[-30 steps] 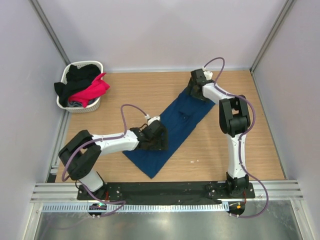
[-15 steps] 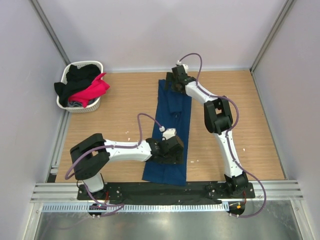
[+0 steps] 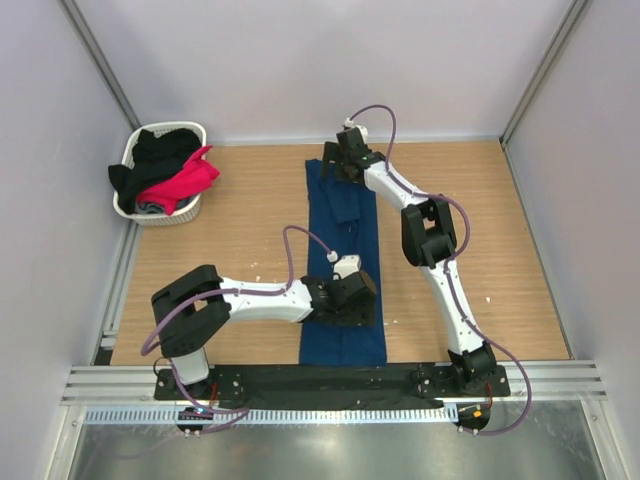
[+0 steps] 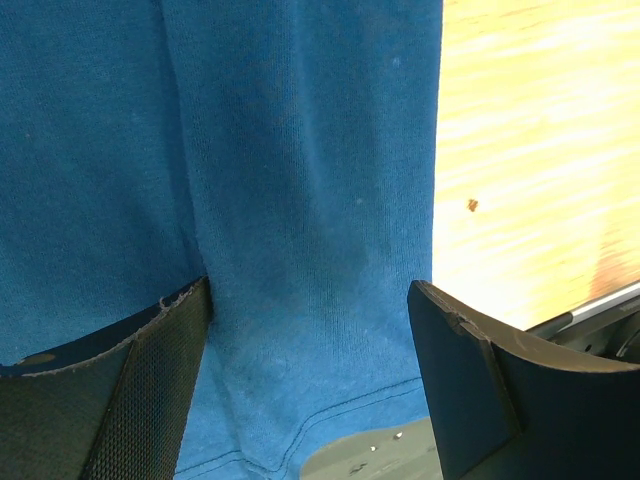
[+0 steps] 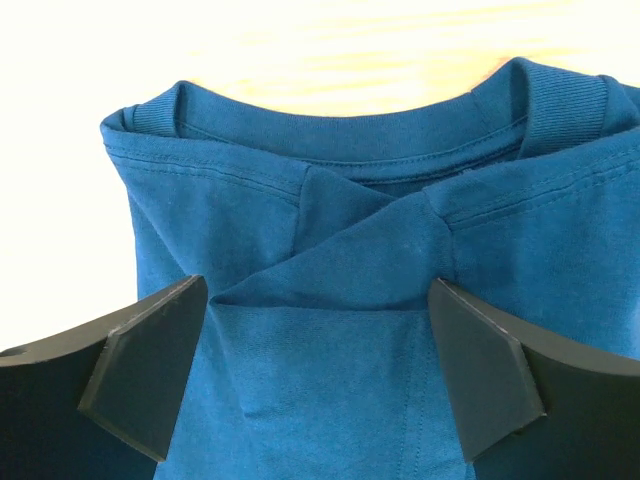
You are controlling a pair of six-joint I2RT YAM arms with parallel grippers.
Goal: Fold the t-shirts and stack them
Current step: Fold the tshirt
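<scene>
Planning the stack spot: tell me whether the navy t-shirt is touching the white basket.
Apart. The top view shows a broad stretch of bare table between the navy t-shirt and the basket in the far left corner.

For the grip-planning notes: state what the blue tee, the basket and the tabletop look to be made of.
Blue tee: soft knit, probably cotton jersey, matte; fine knit texture, ribbed collar and stitched seams show.
Basket: white, woven or moulded plastic by its lattice walls; too small to tell which.
Tabletop: wood or wood-look laminate, smooth, with pale grain streaks.
</scene>
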